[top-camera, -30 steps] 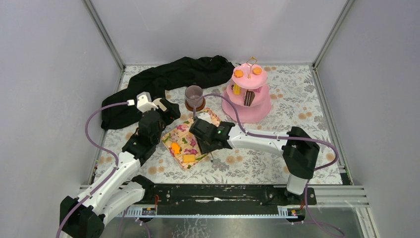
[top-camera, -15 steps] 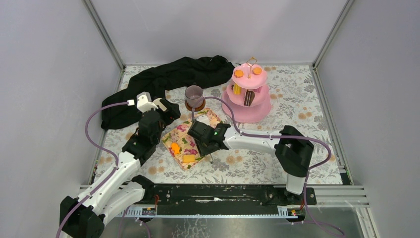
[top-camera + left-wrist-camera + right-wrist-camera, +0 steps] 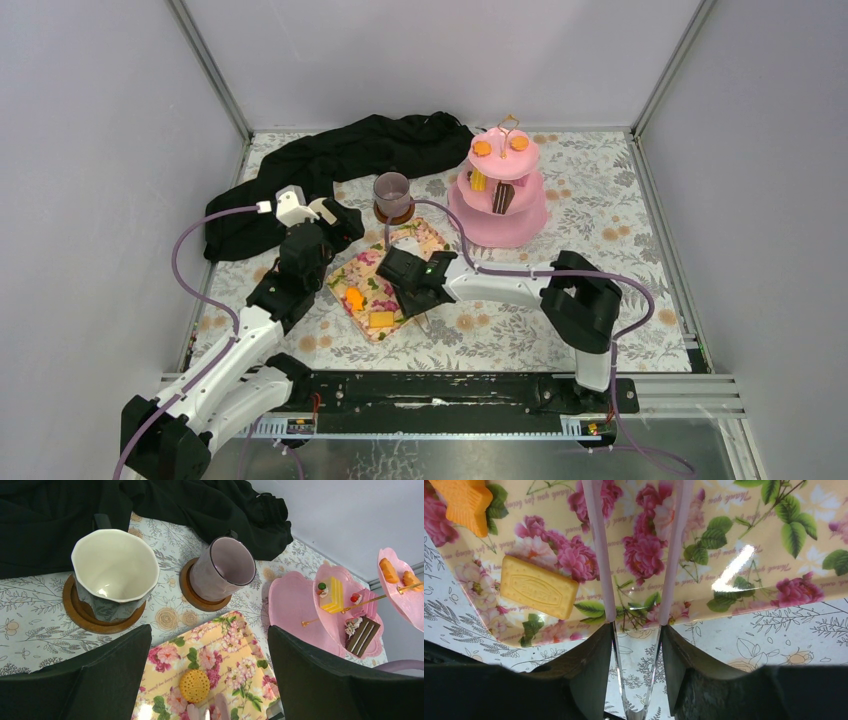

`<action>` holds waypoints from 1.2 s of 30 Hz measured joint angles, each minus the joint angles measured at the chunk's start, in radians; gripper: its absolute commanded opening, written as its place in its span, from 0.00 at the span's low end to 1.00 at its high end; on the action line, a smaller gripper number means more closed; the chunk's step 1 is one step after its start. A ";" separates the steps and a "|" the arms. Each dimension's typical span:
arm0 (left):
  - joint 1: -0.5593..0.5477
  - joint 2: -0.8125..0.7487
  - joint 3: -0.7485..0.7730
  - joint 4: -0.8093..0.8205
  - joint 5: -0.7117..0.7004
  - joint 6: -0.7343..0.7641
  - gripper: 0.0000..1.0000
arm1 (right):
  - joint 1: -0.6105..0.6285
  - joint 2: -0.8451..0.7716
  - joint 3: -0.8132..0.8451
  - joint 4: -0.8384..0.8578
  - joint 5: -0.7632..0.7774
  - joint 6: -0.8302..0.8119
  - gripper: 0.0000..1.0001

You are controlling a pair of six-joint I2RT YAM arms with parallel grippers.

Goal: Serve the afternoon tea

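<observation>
A floral tray (image 3: 420, 238) (image 3: 744, 545) carries an orange star biscuit (image 3: 354, 298) (image 3: 464, 500), a yellow rectangular biscuit (image 3: 381, 319) (image 3: 539, 586) and a round yellow biscuit (image 3: 194, 685). My right gripper (image 3: 405, 287) (image 3: 636, 655) is shut on pink-armed metal tongs (image 3: 596, 550) that reach over the tray. The tongs' tips (image 3: 220, 712) lie just beside the round biscuit. My left gripper (image 3: 335, 222) (image 3: 210, 675) hangs open and empty above the table, to the left of the tray. Beyond it stand the cream-lined dark mug (image 3: 114, 572) and the mauve mug (image 3: 391, 193) (image 3: 223, 567), each on a wooden coaster.
A pink tiered stand (image 3: 520, 225) (image 3: 292, 600) at the back right holds orange pieces on top, with a yellow cake (image 3: 332, 594) and a brown cake (image 3: 361, 634) lower down. A black cloth (image 3: 330, 165) is heaped along the back left. Grey walls close in three sides.
My right arm has lowered over the tray, and the tongs in its grip have spread slightly. The left arm has stayed still.
</observation>
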 measured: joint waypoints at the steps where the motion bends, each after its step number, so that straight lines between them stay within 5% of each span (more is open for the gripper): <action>1: 0.000 0.000 0.000 0.000 0.000 0.000 0.93 | 0.000 0.006 0.004 0.000 0.000 -0.003 0.47; 29: 0.010 0.000 0.000 0.000 0.000 -0.004 0.93 | -0.033 0.105 0.115 -0.004 -0.026 -0.062 0.48; 36: 0.014 0.000 0.000 0.000 0.000 -0.004 0.93 | -0.042 0.113 0.137 -0.004 -0.035 -0.072 0.39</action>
